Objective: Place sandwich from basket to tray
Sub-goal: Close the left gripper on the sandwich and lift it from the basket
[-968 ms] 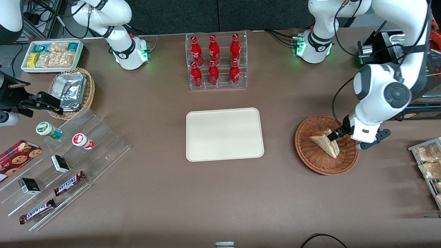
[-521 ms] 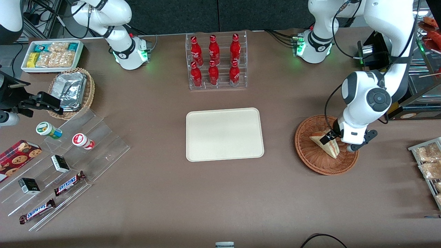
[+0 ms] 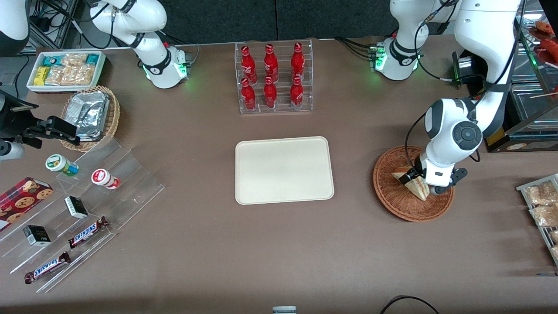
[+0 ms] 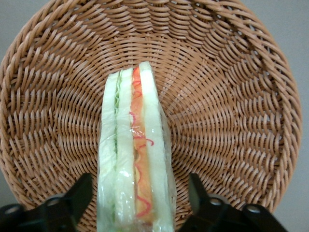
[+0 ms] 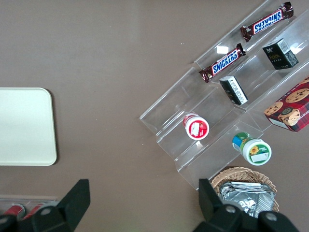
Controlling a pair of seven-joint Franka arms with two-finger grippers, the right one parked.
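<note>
The sandwich point(image 3: 417, 189) stands on its edge in the round reddish-brown basket point(image 3: 388, 192), toward the working arm's end of the table. In the left wrist view the sandwich point(image 4: 135, 159) shows its orange-red and pale layers under clear wrap, with the basket's weave point(image 4: 231, 121) all round it. My left gripper point(image 3: 414, 179) is down in the basket, open, and straddles the sandwich point(image 4: 136, 203). Its black fingers point(image 4: 72, 200) stand on each side with a small gap to the bread. The cream-white tray point(image 3: 244, 150) lies flat at the table's middle and holds nothing; it also shows in the right wrist view point(image 5: 24, 125).
A clear rack of red bottles point(image 3: 274, 78) stands farther from the front camera than the tray. At the parked arm's end are a tan basket of foil packs point(image 3: 91, 115), a white snack bin point(image 3: 65, 69) and a clear stepped shelf point(image 3: 126, 183). A rack of snack bags point(image 3: 542, 205) lies beside the basket.
The left arm has come down lower over the basket. Its gripper has moved from above the sandwich to straddling it. The sandwich has not moved.
</note>
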